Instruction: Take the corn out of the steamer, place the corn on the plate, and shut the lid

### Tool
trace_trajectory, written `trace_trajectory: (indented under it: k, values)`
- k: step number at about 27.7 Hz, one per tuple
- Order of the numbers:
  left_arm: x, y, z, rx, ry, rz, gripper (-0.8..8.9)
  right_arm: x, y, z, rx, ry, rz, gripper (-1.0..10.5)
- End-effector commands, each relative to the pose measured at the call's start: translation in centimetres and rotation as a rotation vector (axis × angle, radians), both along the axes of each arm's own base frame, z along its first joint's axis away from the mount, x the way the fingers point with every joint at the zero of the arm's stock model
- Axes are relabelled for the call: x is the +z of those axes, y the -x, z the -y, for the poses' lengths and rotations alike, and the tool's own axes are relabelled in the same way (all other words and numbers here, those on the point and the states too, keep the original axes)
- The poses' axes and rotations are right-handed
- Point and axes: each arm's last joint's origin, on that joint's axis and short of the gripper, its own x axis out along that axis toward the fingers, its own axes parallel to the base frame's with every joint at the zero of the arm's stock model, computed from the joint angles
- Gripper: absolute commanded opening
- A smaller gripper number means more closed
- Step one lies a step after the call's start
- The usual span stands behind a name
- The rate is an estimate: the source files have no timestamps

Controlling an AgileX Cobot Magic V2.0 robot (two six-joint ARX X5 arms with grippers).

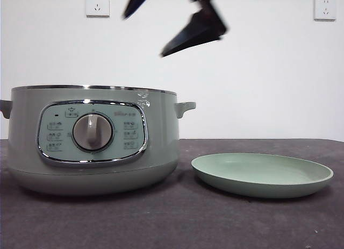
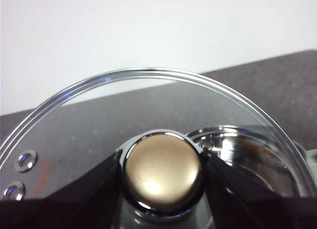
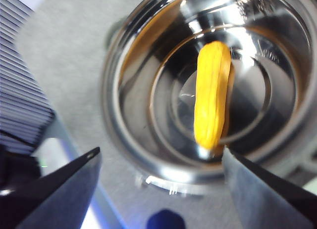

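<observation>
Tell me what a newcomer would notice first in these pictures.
The big sage-green steamer fills the table's left side, lid off, beside an empty plate. The yellow corn lies in its shiny bowl, with the right gripper open above it. The left gripper holds the glass lid by its knob.

I see the steamer (image 1: 91, 139) mouth uncovered with open air above, the plate (image 1: 262, 175) just beside it bare.

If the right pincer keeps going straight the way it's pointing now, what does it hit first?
Probably the corn. The right pincer, jaws open, points down into the open steamer, where the corn lies on the shiny floor. Depth is unclear, so it might meet the steamer's near rim or floor first.
</observation>
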Motion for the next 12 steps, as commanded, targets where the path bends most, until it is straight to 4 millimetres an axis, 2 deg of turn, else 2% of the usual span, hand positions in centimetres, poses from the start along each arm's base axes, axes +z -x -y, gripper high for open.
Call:
trace_trajectory:
  k: [1, 4, 7, 12]
  values:
    - [0.8, 1.0, -0.5, 0.022, 0.015, 0.069, -0.08, -0.2, -1.8, -3.4, 0.05, 0.075, 0.053, 4.0]
    - [0.4, 1.0, -0.6, 0.022, -0.004, 0.03, -0.08, -1.2, -3.6, -7.1, 0.074, 0.18, 0.105, 4.0]
    - [0.3, 1.0, -0.6, 0.021, -0.011, 0.014, -0.08, -3.6, -4.7, -10.0, 0.089, 0.313, 0.171, 4.0]
    - [0.2, 0.9, -0.5, 0.02, -0.014, 0.007, -0.08, -7.9, -5.5, -11.7, 0.113, 0.42, 0.168, 3.7]
